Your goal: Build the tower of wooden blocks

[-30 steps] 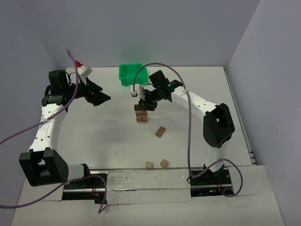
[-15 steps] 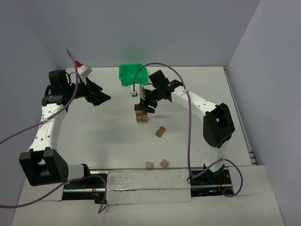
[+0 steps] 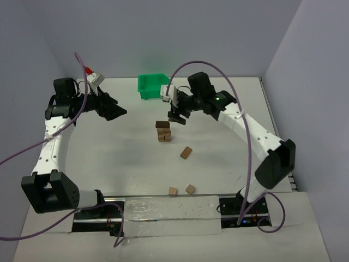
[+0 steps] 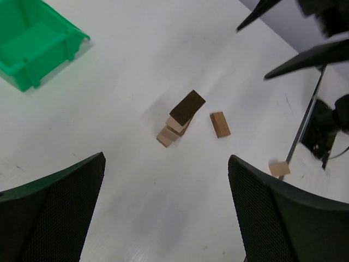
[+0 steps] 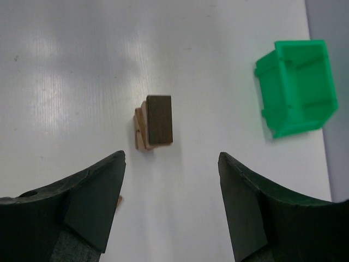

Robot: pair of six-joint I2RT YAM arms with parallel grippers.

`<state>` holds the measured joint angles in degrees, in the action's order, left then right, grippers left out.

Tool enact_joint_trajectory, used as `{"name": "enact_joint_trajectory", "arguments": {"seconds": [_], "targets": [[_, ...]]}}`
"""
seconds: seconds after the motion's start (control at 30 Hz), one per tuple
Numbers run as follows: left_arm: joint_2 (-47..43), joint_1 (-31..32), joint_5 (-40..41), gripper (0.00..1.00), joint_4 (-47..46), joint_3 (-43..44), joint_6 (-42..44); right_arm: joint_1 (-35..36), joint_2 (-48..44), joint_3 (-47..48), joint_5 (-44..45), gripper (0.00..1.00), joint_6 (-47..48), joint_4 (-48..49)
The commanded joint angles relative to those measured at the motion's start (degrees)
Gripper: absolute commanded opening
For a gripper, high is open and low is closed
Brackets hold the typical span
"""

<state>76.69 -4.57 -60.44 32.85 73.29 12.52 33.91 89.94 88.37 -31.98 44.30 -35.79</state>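
Right jaws apart, empty, hovering over wood block tower (image 3: 163, 132), touching nothing. Left jaws wide apart, empty, far-left side. Tower at middle of desk (image 3: 109, 158), dark block (image 5: 160, 119) on top, green bin (image 3: 151, 86) beyond.

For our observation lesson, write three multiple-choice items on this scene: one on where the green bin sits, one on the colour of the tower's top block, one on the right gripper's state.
1. Where is the green bin relative to the wood block tower?
A) beyond it, toward the table's far edge
B) between the arm bases
C) on it

2. What colour is the tower's top block?
A) green
B) dark brown
C) white

3. How is the right gripper?
A) shut on a block
B) out of view
C) open, holding nothing

Answers: 1 A, the top view shows the bin beyond the tower; 2 B, both wrist views show a dark top; 3 C, its wrist view shows jaws spread with nothing between.
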Motion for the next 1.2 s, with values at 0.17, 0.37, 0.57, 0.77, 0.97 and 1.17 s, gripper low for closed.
{"name": "enact_joint_trajectory", "arguments": {"seconds": [0.17, 0.37, 0.57, 0.77, 0.97, 1.17], "targets": [[-8.1, 20.6, 10.7, 0.99, 8.0, -7.9, 16.6, -6.7, -19.6, -21.7, 5.4, 0.77, -2.0, 0.6], [-6.7, 42.1, 19.3, 0.95, 0.6, -18.8, 15.6, -11.0, -30.9, -35.1, 7.6, 0.76, -2.0, -1.7], [-0.1, 57.1, 22.2, 0.87, -5.2, -24.1, 15.1, -13.5, -37.9, -43.5, 10.1, 0.76, 0.8, -5.6], [4.6, 63.6, 26.7, 0.78, -12.2, -26.0, 13.4, -15.8, -40.9, -47.3, 11.7, 0.75, 1.8, -6.3], [7.7, 68.8, 34.1, 0.71, -17.7, -27.5, 11.4, -17.7, -43.1, -48.9, 11.7, 0.76, 1.0, -6.3], [9.4, 69.7, 38.1, 0.64, -20.1, -28.2, 10.0, -18.6, -43.7, -49.7, 12.2, 0.76, 1.4, -6.2]]}}
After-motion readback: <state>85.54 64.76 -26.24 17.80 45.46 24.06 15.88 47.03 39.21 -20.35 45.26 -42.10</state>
